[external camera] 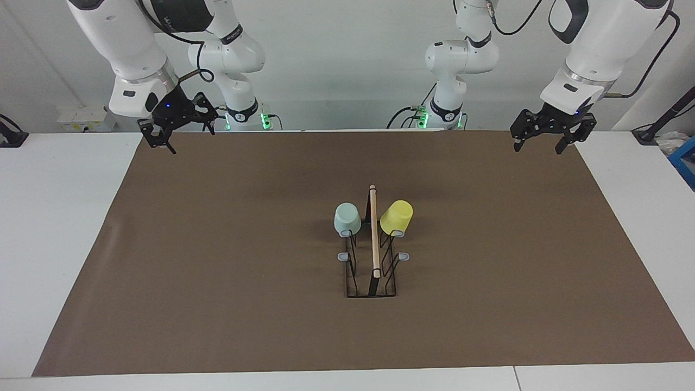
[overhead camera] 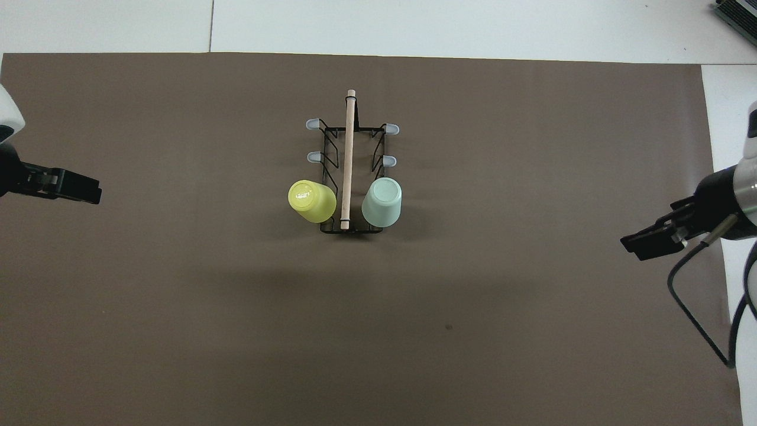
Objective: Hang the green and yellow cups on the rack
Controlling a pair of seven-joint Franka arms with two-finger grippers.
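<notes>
The black wire rack (external camera: 371,271) (overhead camera: 350,177) with its wooden dowel stands mid-table on the brown mat. The mint green cup (external camera: 347,218) (overhead camera: 382,203) hangs upside down on a prong at the rack's end nearest the robots, on the right arm's side. The yellow cup (external camera: 396,217) (overhead camera: 311,200) hangs likewise on the prong across the dowel, on the left arm's side. My left gripper (external camera: 544,143) (overhead camera: 83,190) hovers open and empty over the mat's edge at the left arm's end. My right gripper (external camera: 182,137) (overhead camera: 647,244) hovers open and empty over the mat's corner at the right arm's end.
Several grey-tipped prongs (external camera: 342,256) (overhead camera: 311,124) on the rack carry nothing. The brown mat (external camera: 217,260) covers most of the white table (external camera: 54,217). A blue box edge (external camera: 685,160) sits off the mat at the left arm's end.
</notes>
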